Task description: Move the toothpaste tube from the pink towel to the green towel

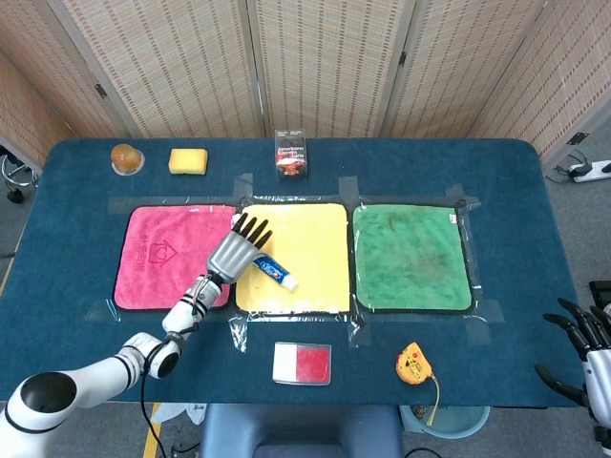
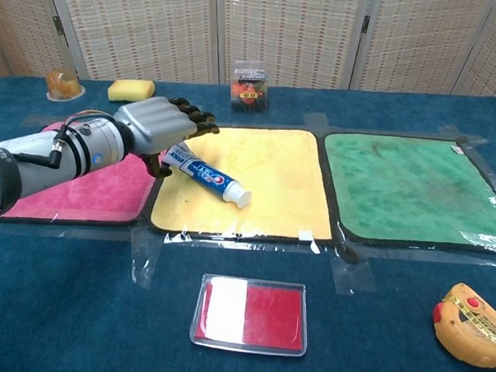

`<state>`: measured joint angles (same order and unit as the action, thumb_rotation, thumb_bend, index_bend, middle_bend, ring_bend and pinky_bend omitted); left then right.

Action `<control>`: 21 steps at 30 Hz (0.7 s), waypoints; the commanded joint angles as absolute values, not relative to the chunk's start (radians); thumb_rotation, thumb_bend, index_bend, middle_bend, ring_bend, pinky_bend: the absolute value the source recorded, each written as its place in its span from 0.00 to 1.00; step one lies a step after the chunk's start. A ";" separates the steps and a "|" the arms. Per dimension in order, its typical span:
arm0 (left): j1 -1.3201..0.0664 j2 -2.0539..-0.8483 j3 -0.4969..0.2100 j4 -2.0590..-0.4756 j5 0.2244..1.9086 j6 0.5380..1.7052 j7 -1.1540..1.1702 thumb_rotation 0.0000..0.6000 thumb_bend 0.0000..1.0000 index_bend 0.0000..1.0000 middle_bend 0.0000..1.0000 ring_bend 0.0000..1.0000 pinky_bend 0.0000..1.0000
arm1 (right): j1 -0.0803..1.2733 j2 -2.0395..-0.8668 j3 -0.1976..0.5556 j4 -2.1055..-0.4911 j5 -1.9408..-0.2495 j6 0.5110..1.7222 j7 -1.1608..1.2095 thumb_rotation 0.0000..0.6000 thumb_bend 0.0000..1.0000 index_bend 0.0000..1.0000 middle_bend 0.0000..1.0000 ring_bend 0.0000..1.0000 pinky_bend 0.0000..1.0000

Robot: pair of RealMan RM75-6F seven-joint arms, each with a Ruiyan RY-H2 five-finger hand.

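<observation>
Currently: toothpaste tube (image 2: pixel 209 176) lying diagonal on yellow towel (image 2: pixel 265 166), midway to green towel (image 2: pixel 408 186); left hand (image 2: pixel 162 124) over its crimped end, fingers extended, grip unclear; right hand (image 1: pixel 587 345) idle, spread; advice: secure tube before carrying right.

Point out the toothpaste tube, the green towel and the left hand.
toothpaste tube (image 2: pixel 211 177), chest view, middle of the tube body.
green towel (image 1: pixel 412 258), head view, bare centre of the cloth.
left hand (image 2: pixel 160 124), chest view, back of the hand.
</observation>
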<state>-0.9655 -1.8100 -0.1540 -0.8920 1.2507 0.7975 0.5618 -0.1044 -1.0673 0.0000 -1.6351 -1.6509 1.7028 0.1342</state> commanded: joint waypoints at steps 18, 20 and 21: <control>-1.072 -1.910 -0.220 -0.936 1.204 0.794 0.665 1.00 0.35 0.02 0.01 0.00 0.01 | -0.120 -1.067 0.001 -1.640 -1.662 1.732 0.131 1.00 0.21 0.26 0.17 0.18 0.11; -1.086 -1.918 -0.230 -0.958 1.206 0.807 0.676 1.00 0.35 0.02 0.01 0.00 0.01 | -0.120 -1.066 0.001 -1.641 -1.664 1.733 0.130 1.00 0.21 0.25 0.17 0.18 0.11; -1.091 -1.919 -0.234 -0.968 1.208 0.813 0.679 1.00 0.35 0.02 0.01 0.00 0.01 | -0.121 -1.066 0.001 -1.642 -1.664 1.734 0.129 1.00 0.21 0.25 0.17 0.18 0.11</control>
